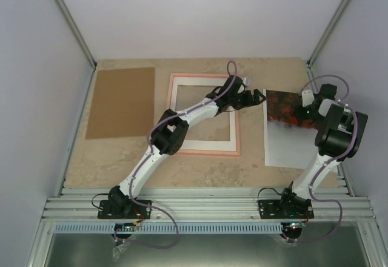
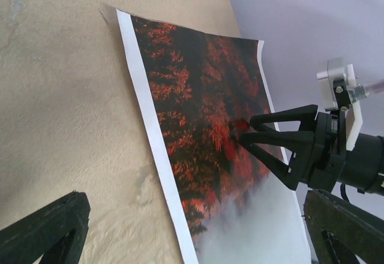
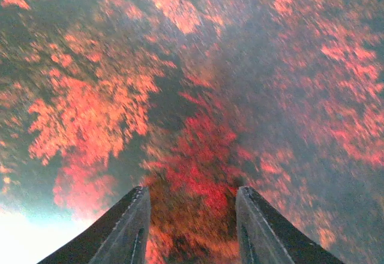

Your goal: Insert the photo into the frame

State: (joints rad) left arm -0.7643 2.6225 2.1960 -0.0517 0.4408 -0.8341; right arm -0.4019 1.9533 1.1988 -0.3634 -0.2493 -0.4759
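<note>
R gripper (image 3: 192,193) sat part-open, gripping nothing, tips on light, floppy photo (image 2: 192,84); its edge, just ahead of wide-open, empty L gripper (image 1: 259,97), prob. offered best pinch.

On your top view, the board (image 1: 121,102) lies at the table's (image 1: 200,173) upper left. The frame (image 1: 206,153) lies in the middle, to the right of the board. The photo (image 1: 291,145) lies right of the frame, apart from it. The left gripper (image 1: 259,96) sits between frame and photo; the right gripper (image 2: 243,129) sits on the photo's upper part.
</note>
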